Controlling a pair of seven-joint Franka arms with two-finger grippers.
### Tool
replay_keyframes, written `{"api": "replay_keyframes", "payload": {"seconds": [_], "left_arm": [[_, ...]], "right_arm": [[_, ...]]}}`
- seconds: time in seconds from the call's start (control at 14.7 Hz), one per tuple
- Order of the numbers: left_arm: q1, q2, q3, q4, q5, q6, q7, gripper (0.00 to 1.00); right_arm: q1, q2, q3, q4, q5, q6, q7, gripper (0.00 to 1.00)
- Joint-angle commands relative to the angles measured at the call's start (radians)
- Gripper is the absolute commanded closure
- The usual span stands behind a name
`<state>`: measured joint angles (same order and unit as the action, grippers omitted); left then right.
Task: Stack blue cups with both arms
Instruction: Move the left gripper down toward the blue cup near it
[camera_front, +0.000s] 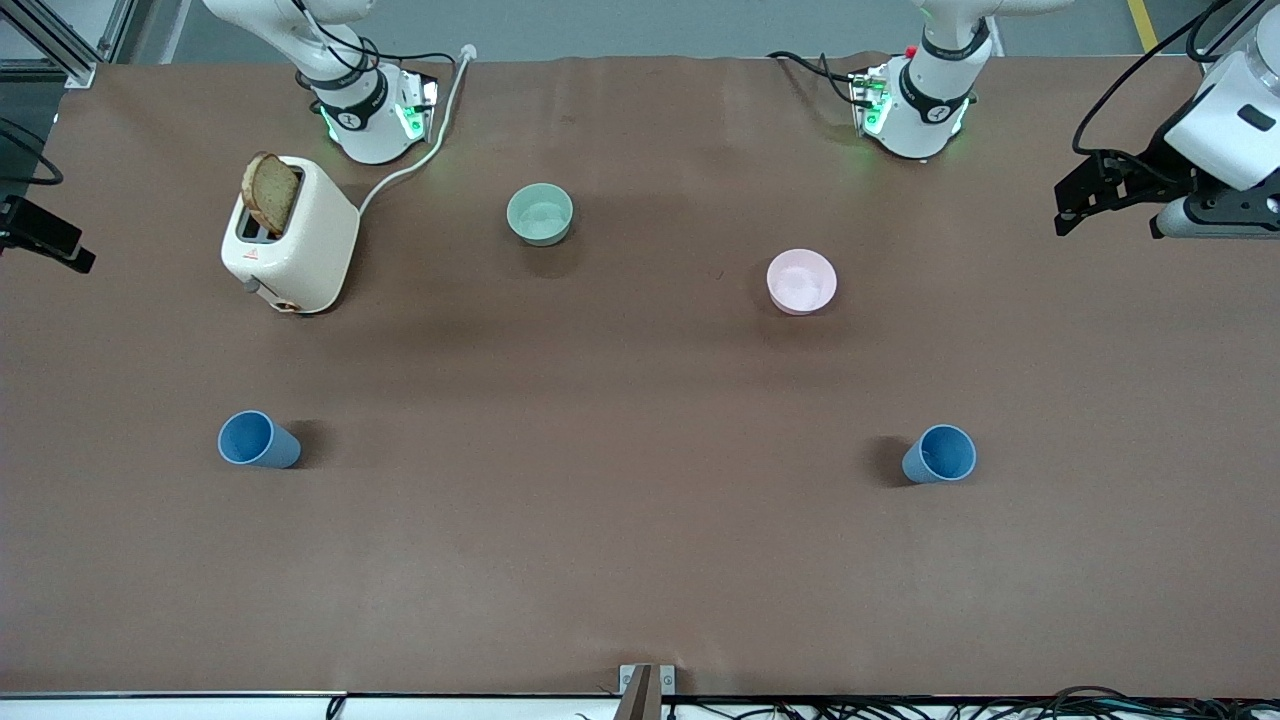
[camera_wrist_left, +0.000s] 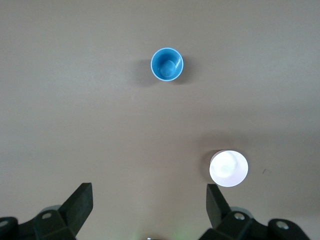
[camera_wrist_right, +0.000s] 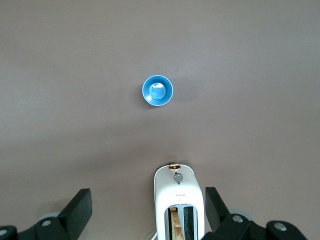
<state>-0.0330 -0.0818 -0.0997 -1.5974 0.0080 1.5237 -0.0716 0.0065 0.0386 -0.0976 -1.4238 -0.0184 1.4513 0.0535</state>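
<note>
Two blue cups stand upright and far apart on the brown table. One cup (camera_front: 258, 440) is toward the right arm's end and shows in the right wrist view (camera_wrist_right: 158, 90). The other cup (camera_front: 940, 454) is toward the left arm's end and shows in the left wrist view (camera_wrist_left: 167, 64). My left gripper (camera_wrist_left: 150, 192) is open and empty, high over the table beside the pink bowl; in the front view it shows at the edge (camera_front: 1080, 200). My right gripper (camera_wrist_right: 148, 197) is open and empty, high over the toaster; it shows at the front view's other edge (camera_front: 50, 240).
A white toaster (camera_front: 290, 235) with a bread slice (camera_front: 272, 192) in it stands near the right arm's base, its cord running to the table's edge. A pale green bowl (camera_front: 540, 214) and a pink bowl (camera_front: 801, 281) sit farther from the front camera than the cups.
</note>
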Motion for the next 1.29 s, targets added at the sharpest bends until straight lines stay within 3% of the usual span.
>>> {"api": "replay_keyframes", "payload": {"seconds": [0.0,0.14,0.34,0.68,0.95,1.22], "left_arm": [[0.007,-0.009,-0.005,0.007,-0.009,0.007,-0.010,0.00],[0.008,0.036,0.000,0.037,0.004,0.013,-0.008,0.00],[0.009,0.195,0.003,0.096,0.038,0.054,0.003,0.00],[0.047,0.427,0.005,0.024,0.047,0.434,-0.010,0.00],[0.048,0.585,0.003,0.022,0.044,0.584,-0.042,0.00],[0.042,0.660,0.003,0.019,0.044,0.604,-0.076,0.00]], "right_arm": [[-0.006,-0.006,0.004,-0.021,-0.002,0.017,-0.011,0.00],[-0.006,-0.008,0.004,-0.029,-0.002,0.021,-0.011,0.00],[-0.003,-0.008,0.006,-0.029,-0.002,0.021,-0.011,0.00],[-0.002,-0.006,0.006,-0.029,-0.002,0.021,-0.011,0.00],[-0.010,0.021,0.004,-0.032,-0.003,0.030,-0.030,0.00],[-0.046,0.099,-0.002,-0.131,-0.003,0.222,-0.168,0.00]]}}
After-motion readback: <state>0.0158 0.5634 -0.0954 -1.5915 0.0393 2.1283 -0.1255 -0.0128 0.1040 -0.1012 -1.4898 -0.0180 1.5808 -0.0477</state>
